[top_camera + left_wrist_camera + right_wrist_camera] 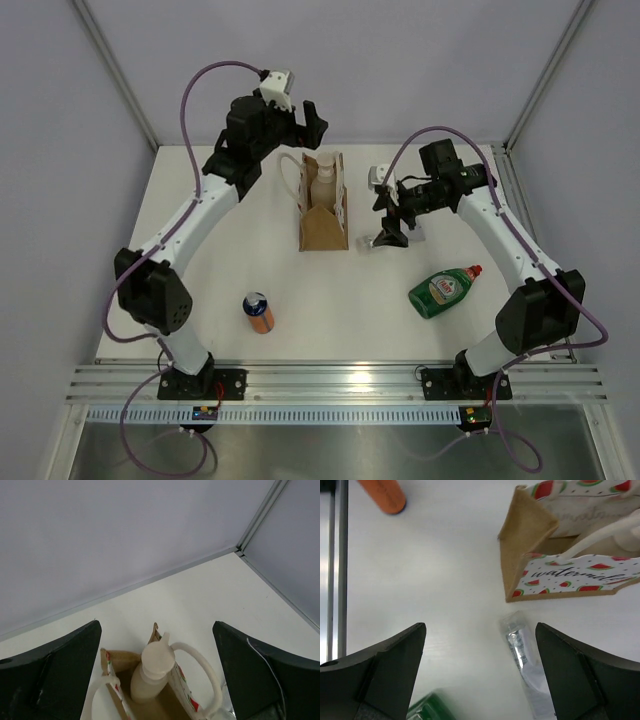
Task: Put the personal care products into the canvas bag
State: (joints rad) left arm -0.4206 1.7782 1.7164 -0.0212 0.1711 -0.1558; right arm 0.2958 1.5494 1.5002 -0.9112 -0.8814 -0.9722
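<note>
The canvas bag [323, 215] stands upright at the back middle, with watermelon print and white handles; it also shows in the left wrist view [120, 662] and the right wrist view [527, 535]. The beige pump-top soap bottle [324, 184] stands inside it [150, 677]. My left gripper [316, 118] [156, 623] is open and empty, above the bag's far end. The silvery-clear squeeze tube [525, 660] lies flat on the table just right of the bag. My right gripper [392, 222] [480, 625] is open above it, the tube nearer its right finger. My right gripper mostly hides the tube in the top view.
A green dish-soap bottle [443, 291] lies at the right front; its edge shows in the right wrist view [427, 710]. An orange drink can [259, 312] lies at the left front [382, 495]. Walls close off the back and both sides.
</note>
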